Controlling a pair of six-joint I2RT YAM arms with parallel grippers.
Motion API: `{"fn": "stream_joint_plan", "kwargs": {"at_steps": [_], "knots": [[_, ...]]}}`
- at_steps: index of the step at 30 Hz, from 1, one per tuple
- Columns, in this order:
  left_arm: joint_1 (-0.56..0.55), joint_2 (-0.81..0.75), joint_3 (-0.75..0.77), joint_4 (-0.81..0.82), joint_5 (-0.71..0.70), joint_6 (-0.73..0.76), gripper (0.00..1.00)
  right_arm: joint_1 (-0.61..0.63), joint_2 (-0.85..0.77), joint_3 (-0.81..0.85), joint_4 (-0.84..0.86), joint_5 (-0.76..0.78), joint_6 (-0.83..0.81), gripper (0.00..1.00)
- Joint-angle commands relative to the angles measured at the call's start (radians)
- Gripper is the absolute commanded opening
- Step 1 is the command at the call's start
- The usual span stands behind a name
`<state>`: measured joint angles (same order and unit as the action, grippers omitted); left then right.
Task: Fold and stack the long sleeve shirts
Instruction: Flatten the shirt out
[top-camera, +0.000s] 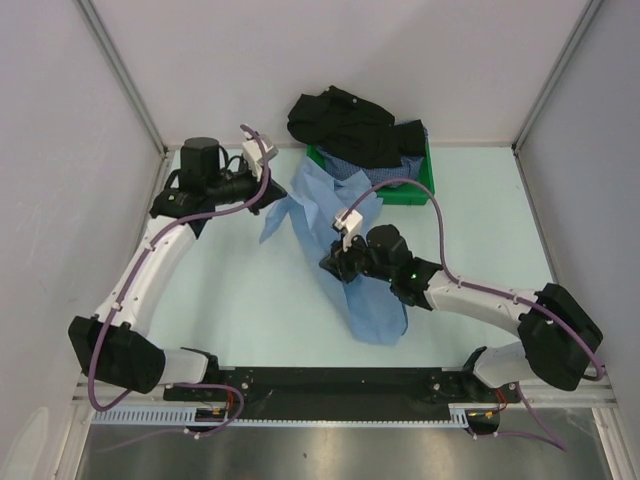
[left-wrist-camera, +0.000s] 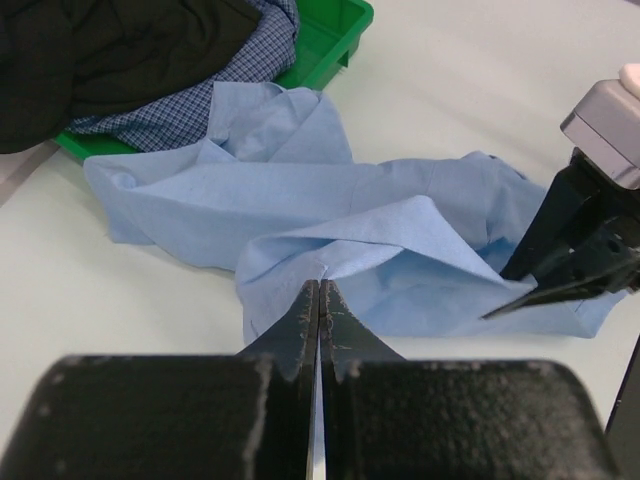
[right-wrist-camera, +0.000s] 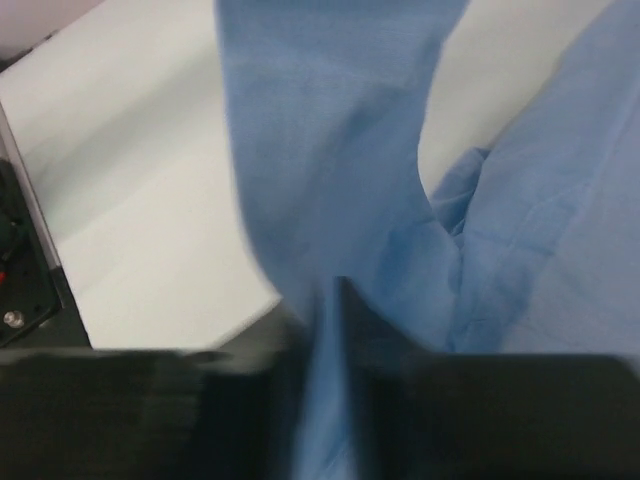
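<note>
The light blue shirt (top-camera: 375, 315) runs 11 to 5 o'clock; your left gripper (left-wrist-camera: 319, 285) pinches its 11 o'clock end, and your right gripper (right-wrist-camera: 322, 292) clamps mid-length.

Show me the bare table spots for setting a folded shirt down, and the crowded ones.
Widest bare patch: table between the left arm and the light blue shirt. Another lies right of the green tray, by the right wall. Crowded: back centre, where the tray, black shirt and light blue shirt meet.

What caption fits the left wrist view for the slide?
Left claw pinches a fold of the light blue shirt; black shirt and checked shirt heaped in the green tray behind.
</note>
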<state>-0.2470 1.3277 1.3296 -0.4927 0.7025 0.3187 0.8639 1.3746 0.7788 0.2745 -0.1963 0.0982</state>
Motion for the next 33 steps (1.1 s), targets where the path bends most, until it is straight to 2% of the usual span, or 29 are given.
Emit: {"fn": "stream_joint_plan", "kwargs": {"at_steps": [1, 4, 5, 6, 7, 8, 10, 11, 12, 13, 15, 16, 17, 18, 19, 20, 22, 25, 29, 33], "knots": [[0.014, -0.064, 0.079, 0.017, 0.037, -0.061, 0.00, -0.087, -0.029, 0.033, 0.005, 0.021, 0.014, 0.01], [-0.017, -0.126, 0.071, -0.035, 0.173, 0.000, 0.00, -0.204, -0.069, 0.128, -0.156, -0.062, 0.021, 0.00], [-0.052, -0.146, 0.041, -0.099, 0.201, 0.091, 0.00, -0.297, -0.116, 0.145, -0.182, -0.078, 0.024, 0.00], [-0.099, -0.168, 0.017, -0.142, 0.189, 0.152, 0.00, -0.336, -0.141, 0.152, -0.193, -0.106, 0.012, 0.00], [-0.236, -0.183, -0.009, -0.185, 0.164, 0.205, 0.00, -0.379, -0.173, 0.155, -0.207, -0.168, -0.004, 0.00], [-0.317, -0.196, -0.038, -0.226, 0.128, 0.306, 0.00, -0.434, -0.201, 0.155, -0.219, -0.187, -0.024, 0.00], [-0.523, -0.185, -0.119, -0.316, 0.022, 0.367, 0.00, -0.486, -0.285, 0.137, -0.268, -0.298, -0.092, 0.00], [-0.547, -0.158, -0.141, -0.326, 0.008, 0.379, 0.00, -0.505, -0.313, 0.129, -0.320, -0.325, -0.129, 0.00], [-0.549, -0.144, -0.142, -0.316, -0.023, 0.366, 0.03, -0.543, -0.381, 0.119, -0.381, -0.353, -0.206, 0.00], [-0.499, -0.128, -0.141, -0.290, -0.037, 0.346, 0.16, -0.563, -0.417, 0.103, -0.412, -0.406, -0.256, 0.00], [-0.380, -0.093, -0.132, -0.174, -0.009, 0.297, 0.34, -0.647, -0.527, 0.065, -0.518, -0.449, -0.407, 0.00], [-0.266, -0.081, -0.133, -0.114, -0.009, 0.272, 0.49, -0.682, -0.563, 0.057, -0.556, -0.501, -0.454, 0.00], [-0.229, -0.064, -0.133, -0.010, -0.029, 0.255, 0.53, -0.716, -0.589, 0.048, -0.590, -0.524, -0.491, 0.00], [-0.210, -0.015, -0.132, 0.024, -0.064, 0.269, 0.55, -0.753, -0.611, 0.047, -0.644, -0.541, -0.529, 0.00], [-0.203, 0.008, -0.127, 0.042, -0.133, 0.308, 0.60, -0.840, -0.644, 0.046, -0.673, -0.595, -0.589, 0.00], [-0.202, 0.037, -0.135, 0.084, -0.158, 0.394, 0.76, -0.888, -0.651, 0.050, -0.695, -0.621, -0.607, 0.00], [-0.196, 0.101, -0.161, 0.170, -0.205, 0.443, 0.77, -1.001, -0.654, 0.051, -0.735, -0.698, -0.629, 0.00], [-0.181, 0.183, -0.242, 0.365, -0.215, 0.549, 0.77, -1.071, -0.637, 0.060, -0.733, -0.718, -0.603, 0.00], [-0.176, 0.289, -0.323, 0.676, -0.297, 0.614, 0.77, -1.112, -0.609, 0.065, -0.698, -0.716, -0.548, 0.00], [-0.176, 0.364, -0.352, 0.876, -0.336, 0.681, 0.77, -1.140, -0.582, 0.057, -0.676, -0.719, -0.540, 0.00]]}}
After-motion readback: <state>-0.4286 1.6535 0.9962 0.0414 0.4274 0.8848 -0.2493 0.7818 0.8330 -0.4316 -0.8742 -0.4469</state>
